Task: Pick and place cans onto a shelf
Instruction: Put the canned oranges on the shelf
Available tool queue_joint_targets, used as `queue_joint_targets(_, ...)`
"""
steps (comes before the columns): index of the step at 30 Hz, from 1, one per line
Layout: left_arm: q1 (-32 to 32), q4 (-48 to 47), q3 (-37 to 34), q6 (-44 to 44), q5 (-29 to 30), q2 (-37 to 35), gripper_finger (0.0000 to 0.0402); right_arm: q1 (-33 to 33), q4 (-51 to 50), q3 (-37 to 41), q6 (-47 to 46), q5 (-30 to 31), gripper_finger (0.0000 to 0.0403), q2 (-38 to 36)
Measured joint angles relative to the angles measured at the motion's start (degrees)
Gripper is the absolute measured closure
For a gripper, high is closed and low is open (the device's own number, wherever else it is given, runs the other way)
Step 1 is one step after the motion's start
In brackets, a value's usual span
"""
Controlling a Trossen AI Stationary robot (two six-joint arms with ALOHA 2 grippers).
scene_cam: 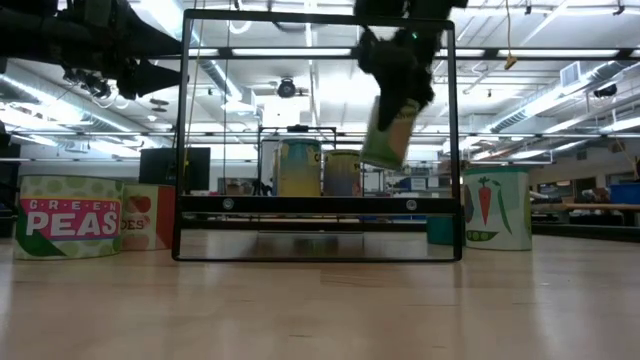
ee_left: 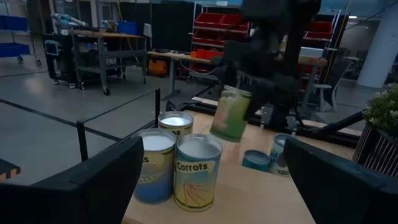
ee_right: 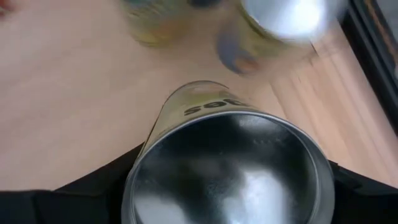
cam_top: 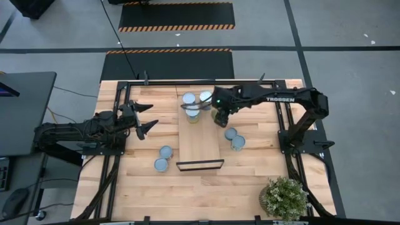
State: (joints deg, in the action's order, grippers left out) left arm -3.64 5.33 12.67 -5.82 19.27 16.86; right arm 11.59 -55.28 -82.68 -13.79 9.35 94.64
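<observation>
While the left gripper hangs with fingers spread wide and empty over the tabletop left of the shelf, two cans stand beside that board. Three cans stand at the shelf's far end. The right gripper clamps a tilted can above the shelf's right edge; two cans stand right of it.
</observation>
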Motion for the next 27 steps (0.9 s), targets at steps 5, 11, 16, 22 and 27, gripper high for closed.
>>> queue_joint_targets(5, 0.0, 0.7, 0.0, 0.0, 0.0, 0.2, 0.0008, -4.5, -2.0, -7.9, 3.4, 0.4, 0.0085, 5.4)
queue_joint_targets(11, 0.0, 0.2, 0.0, 0.2, 0.0, 0.7, 0.0008, -7.1, -7.9, -17.3, 11.0, 1.2, 0.0085, 13.7)
queue_joint_targets(16, 0.0, -0.1, 0.0, 0.4, 0.0, 0.8, 0.0008, -7.6, -9.7, -19.5, 14.8, -1.8, 0.0085, 18.4)
queue_joint_targets(22, 0.0, -0.1, 0.0, 0.4, 0.0, 0.8, 0.0008, -7.7, -9.9, -19.5, 17.4, -1.5, 0.0075, 21.6)
queue_joint_targets(27, 0.0, -0.1, 0.0, 0.4, 0.0, 0.8, 0.0008, -7.7, -9.5, -19.5, 18.1, 0.0, 0.0045, 22.1)
